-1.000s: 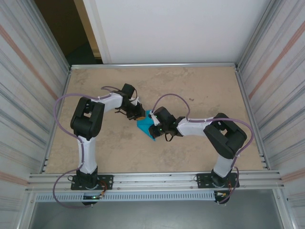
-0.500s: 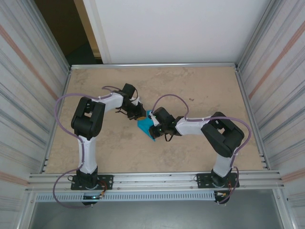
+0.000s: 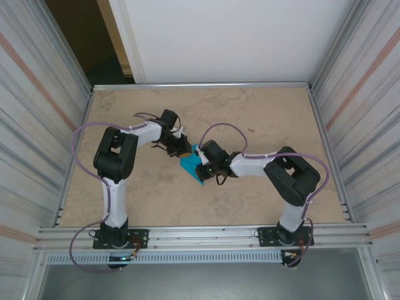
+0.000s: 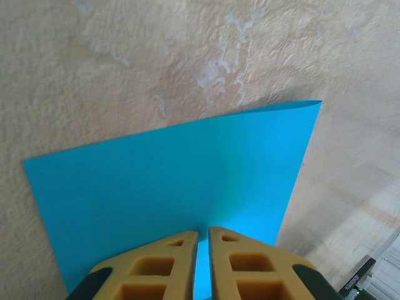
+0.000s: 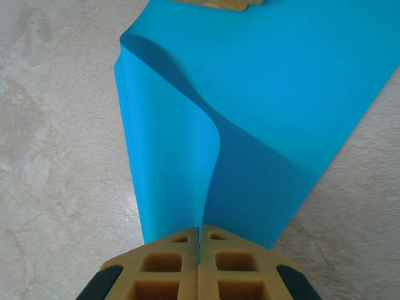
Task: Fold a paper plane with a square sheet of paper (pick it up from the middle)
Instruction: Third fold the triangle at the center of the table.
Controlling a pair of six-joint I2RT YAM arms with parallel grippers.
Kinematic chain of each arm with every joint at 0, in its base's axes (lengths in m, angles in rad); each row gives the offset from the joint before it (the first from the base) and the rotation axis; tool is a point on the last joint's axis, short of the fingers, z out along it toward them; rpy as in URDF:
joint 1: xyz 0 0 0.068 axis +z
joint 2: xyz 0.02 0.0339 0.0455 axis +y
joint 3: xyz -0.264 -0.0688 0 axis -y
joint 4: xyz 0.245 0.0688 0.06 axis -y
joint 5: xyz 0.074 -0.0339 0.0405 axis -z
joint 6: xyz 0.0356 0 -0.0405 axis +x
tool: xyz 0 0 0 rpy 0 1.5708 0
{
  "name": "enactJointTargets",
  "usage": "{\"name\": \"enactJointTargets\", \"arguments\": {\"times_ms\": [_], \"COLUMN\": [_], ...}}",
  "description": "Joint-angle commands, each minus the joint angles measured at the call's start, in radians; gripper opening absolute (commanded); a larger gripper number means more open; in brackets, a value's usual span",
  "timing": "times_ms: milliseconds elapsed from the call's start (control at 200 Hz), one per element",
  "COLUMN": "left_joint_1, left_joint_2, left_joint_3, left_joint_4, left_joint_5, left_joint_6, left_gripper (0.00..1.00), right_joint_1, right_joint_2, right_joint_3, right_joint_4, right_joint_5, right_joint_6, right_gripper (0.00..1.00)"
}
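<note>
The surface (image 3: pixel 262 119) carries one work item, the square sheet of paper (image 3: pixel 189 164), which sits near its middle between my two arms.

I judge the step in hand to be the first fold. In the right wrist view the sheet is not flat: one flap rises and curls over the rest, with no crease set.

The left hand (image 4: pixel 203 232) is closed to a narrow slit over the face of the sheet, and teal shows in the slit. The right hand (image 5: pixel 199 229) is fully closed on an edge, at the foot of the curl.

Procedure I would run:
1. Use the left hand as the anchor.
2. Carry the right hand's edge low across until the edges meet.
3. Check alignment before pressing, since a skewed crease spoils every later fold.
4. Never pull the hands apart, because thin paper tears.
</note>
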Motion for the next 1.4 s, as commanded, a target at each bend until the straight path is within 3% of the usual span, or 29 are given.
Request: {"name": "enactJointTargets", "arguments": {"times_ms": [0, 772, 1077, 1398], "left_joint_1": [-0.014, -0.017, 0.006, 0.025], "left_joint_2": [0.063, 0.056, -0.078, -0.111], "left_joint_3": [-0.008, 0.005, -0.006, -0.099], "left_joint_4": [-0.057, -0.060, 0.046, 0.080], "left_joint_5": [-0.053, -0.040, 0.021, 0.028], "left_joint_6": [0.024, 0.027, -0.041, -0.069], "left_gripper": [0.14, 0.14, 0.22, 0.19], "right_joint_1": [-0.005, -0.004, -0.005, -0.007], "right_joint_2": [0.015, 0.050, 0.053, 0.056], "right_joint_3": [0.030, 0.054, 0.054, 0.061], "right_joint_4": [-0.029, -0.065, -0.083, -0.082], "right_joint_5": [0.027, -0.004, -0.025, -0.044], "right_joint_6": [0.018, 0.009, 0.005, 0.005], "right_gripper": [0.05, 0.06, 0.06, 0.06]}}
